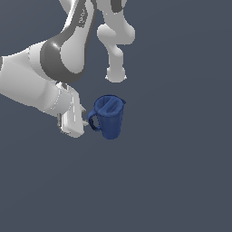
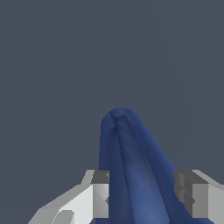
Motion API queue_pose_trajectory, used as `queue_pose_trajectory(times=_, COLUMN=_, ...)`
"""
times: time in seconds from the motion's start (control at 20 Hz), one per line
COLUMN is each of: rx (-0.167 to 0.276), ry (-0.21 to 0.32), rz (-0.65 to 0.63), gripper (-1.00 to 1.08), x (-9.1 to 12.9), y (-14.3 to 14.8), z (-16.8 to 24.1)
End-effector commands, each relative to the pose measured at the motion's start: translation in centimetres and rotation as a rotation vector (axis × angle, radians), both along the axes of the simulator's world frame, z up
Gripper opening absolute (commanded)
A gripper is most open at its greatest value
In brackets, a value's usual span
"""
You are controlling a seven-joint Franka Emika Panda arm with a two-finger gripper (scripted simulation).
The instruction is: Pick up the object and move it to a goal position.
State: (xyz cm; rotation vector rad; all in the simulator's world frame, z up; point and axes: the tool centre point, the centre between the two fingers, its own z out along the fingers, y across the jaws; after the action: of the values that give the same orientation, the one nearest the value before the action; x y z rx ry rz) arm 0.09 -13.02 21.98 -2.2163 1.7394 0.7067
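Gripper (image 2: 142, 194) open at the pitcher's handle side, fingers (image 2: 100, 192) flanking it, likely to carry it goalward.

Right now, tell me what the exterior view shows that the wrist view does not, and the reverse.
Only the exterior view shows the arm's white links, the whole pitcher with its loop handle, spout and partly lidded top, and the hand meeting it at the handle side. Only the wrist view shows the two fingers either side of the blue body, close against it. Both share the dark blue pitcher, the hand, and the plain grey background.
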Motion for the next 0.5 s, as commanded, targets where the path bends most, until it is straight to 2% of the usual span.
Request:
queue_pose_trajectory(times=0.0, rx=0.002, ry=0.007, rz=-0.012, gripper=0.28, x=0.1, y=-0.1, z=-0.1)
queue_pose_trajectory(times=0.45, rx=0.002, ry=0.006, rz=-0.01, gripper=0.28, x=-0.3, y=0.5, z=-1.2)
